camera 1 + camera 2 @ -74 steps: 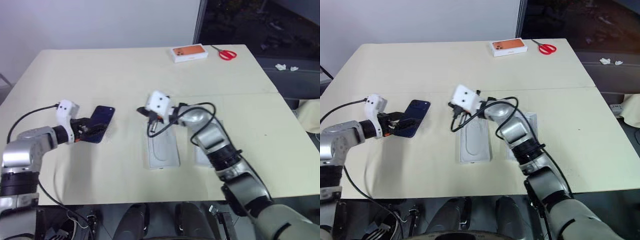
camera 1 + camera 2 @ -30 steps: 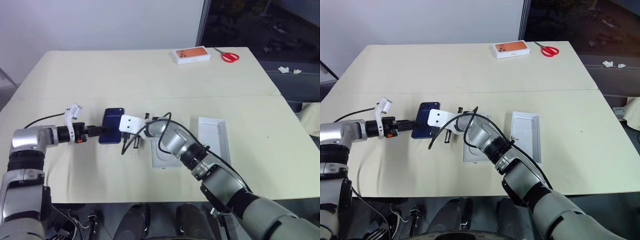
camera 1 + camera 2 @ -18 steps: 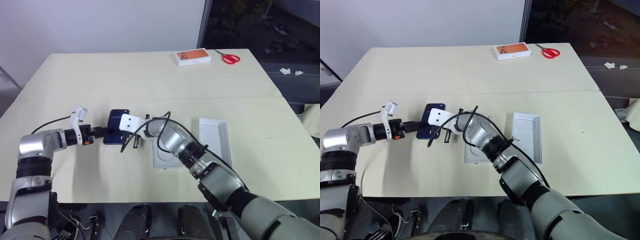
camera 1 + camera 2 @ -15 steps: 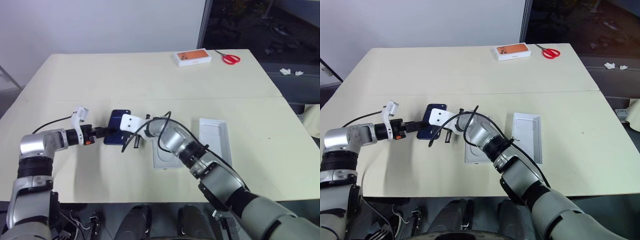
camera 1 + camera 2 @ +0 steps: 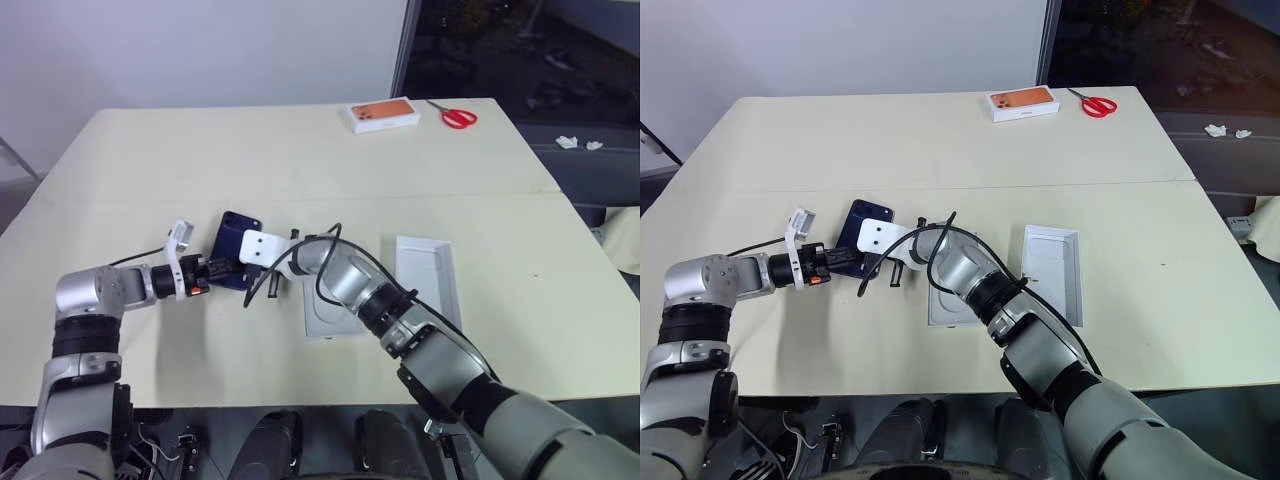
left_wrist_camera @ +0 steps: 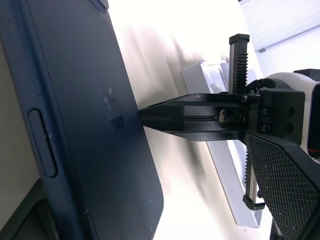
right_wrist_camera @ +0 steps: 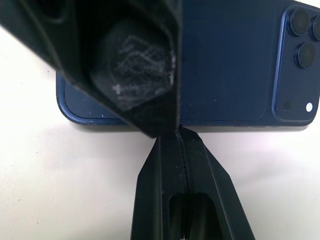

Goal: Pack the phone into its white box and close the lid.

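Two white trays sit side by side on the table (image 5: 120, 160), both empty of the phone. White box (image 5: 325, 305) lies nearest, partly under the right forearm; I can't tell what, if anything, lines it. Lid (image 5: 428, 280) rests open side up just to its right, plain white inside.

Phone (image 5: 862, 240) is left of both, back up, camera cluster at the far corner, one long edge tilted up off the table. Left gripper (image 5: 836, 262) is at its left side, fingers spread wide, not gripping it. Right gripper (image 7: 176, 131) is fully closed, tips touching the phone's long edge.

Far edge: orange-print box (image 5: 381, 113), red scissors (image 5: 452, 116), close together.
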`<state>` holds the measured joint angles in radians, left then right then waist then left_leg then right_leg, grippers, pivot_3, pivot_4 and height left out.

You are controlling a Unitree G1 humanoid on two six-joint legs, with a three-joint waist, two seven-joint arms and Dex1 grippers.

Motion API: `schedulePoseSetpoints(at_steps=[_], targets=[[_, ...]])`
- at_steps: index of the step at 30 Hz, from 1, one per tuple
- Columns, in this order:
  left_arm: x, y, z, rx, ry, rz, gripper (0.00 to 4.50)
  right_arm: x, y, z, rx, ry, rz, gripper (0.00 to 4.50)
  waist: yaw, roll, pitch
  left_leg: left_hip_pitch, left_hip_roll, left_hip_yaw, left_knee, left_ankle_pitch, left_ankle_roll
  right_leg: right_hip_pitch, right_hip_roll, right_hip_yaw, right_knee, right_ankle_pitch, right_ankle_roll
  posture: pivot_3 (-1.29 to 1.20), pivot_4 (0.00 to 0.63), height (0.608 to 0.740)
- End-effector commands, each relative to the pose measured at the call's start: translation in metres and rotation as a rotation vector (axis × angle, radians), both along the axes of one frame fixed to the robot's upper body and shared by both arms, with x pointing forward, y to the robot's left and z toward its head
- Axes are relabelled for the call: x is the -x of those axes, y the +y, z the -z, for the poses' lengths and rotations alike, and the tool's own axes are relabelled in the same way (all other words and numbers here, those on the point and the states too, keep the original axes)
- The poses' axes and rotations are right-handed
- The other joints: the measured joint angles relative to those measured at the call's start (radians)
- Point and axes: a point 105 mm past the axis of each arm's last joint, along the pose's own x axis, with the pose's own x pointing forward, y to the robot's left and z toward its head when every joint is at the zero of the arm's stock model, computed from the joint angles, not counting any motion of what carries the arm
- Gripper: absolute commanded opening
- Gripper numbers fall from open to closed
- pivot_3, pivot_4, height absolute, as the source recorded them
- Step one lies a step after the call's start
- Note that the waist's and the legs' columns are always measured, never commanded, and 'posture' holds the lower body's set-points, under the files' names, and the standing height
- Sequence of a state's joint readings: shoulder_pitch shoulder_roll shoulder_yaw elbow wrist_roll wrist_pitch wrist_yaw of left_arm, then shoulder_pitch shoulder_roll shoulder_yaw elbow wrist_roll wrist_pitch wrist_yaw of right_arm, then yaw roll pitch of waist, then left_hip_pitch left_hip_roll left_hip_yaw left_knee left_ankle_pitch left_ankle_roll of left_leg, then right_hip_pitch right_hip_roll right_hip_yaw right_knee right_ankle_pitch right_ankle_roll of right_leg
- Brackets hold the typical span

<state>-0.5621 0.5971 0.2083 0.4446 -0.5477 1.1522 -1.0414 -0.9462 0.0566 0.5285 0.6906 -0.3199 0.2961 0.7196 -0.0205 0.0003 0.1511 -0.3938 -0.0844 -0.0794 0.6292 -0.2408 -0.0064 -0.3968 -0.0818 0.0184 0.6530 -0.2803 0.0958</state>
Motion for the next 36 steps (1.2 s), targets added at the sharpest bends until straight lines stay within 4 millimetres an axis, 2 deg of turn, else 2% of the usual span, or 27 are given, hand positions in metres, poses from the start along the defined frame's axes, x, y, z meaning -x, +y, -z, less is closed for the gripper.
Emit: schedulePoseSetpoints(at_steps=[1,9,17,20,21,30,33,36], targets=[[0.008,0.003,0.020,-0.003,0.096,-0.018,4.48,0.003,0.003,-0.005,-0.008,-0.029,-0.028,0.00,0.000,0.000,0.000,0.000,0.000,0.000,0.000,0.000,0.000,0.000,0.000,0.000,0.000,0.000,0.000,0.00,0.150,0.740],[0.004,0.022,0.013,0.028,0.085,-0.103,4.48,0.004,0.001,-0.002,0.008,-0.038,-0.039,0.00,-0.006,0.000,0.000,0.000,0.001,0.000,-0.001,0.000,0.000,0.000,0.000,0.000,-0.002,0.000,0.000,0.00,0.150,0.740],[0.009,0.020,0.016,0.057,0.106,-0.123,4.48,0.008,0.003,-0.003,0.002,-0.038,-0.051,0.00,-0.024,0.000,0.000,0.000,0.003,0.000,-0.002,0.000,0.000,0.000,0.001,0.000,-0.002,0.000,0.000,0.00,0.150,0.740],[0.007,0.020,0.015,0.084,0.112,-0.148,3.70,0.008,0.002,-0.002,0.008,-0.041,-0.057,0.00,-0.024,0.000,0.000,0.000,0.003,0.000,-0.002,0.000,0.000,-0.001,0.001,0.000,-0.002,0.000,0.000,0.00,0.150,0.740],[0.007,0.021,0.015,0.091,0.116,-0.157,3.31,0.008,0.001,-0.002,0.009,-0.041,-0.058,0.00,-0.024,0.000,0.000,0.000,0.003,0.000,-0.002,0.000,0.000,-0.001,0.001,0.000,-0.002,0.000,0.000,0.00,0.150,0.740],[0.009,0.024,0.012,0.156,0.138,-0.194,3.31,0.009,0.001,-0.002,0.006,-0.041,-0.057,0.00,-0.024,-0.001,0.000,0.000,0.003,0.000,-0.003,0.000,0.000,-0.001,0.001,0.000,-0.003,0.000,0.000,0.00,0.150,0.740],[0.010,0.023,0.013,0.164,0.143,-0.201,2.45,0.009,0.001,-0.002,0.006,-0.040,-0.057,0.00,-0.024,-0.001,0.000,0.000,0.003,0.000,-0.003,0.000,0.000,-0.001,0.001,0.000,-0.003,0.000,0.000,0.00,0.150,0.740],[0.011,0.022,0.014,0.164,0.146,-0.202,0.93,0.009,0.001,-0.001,0.008,-0.040,-0.058,0.00,-0.023,-0.001,0.001,0.000,0.003,0.000,-0.003,0.000,0.000,-0.001,0.001,0.001,-0.003,0.000,0.000,0.00,0.150,0.740]])
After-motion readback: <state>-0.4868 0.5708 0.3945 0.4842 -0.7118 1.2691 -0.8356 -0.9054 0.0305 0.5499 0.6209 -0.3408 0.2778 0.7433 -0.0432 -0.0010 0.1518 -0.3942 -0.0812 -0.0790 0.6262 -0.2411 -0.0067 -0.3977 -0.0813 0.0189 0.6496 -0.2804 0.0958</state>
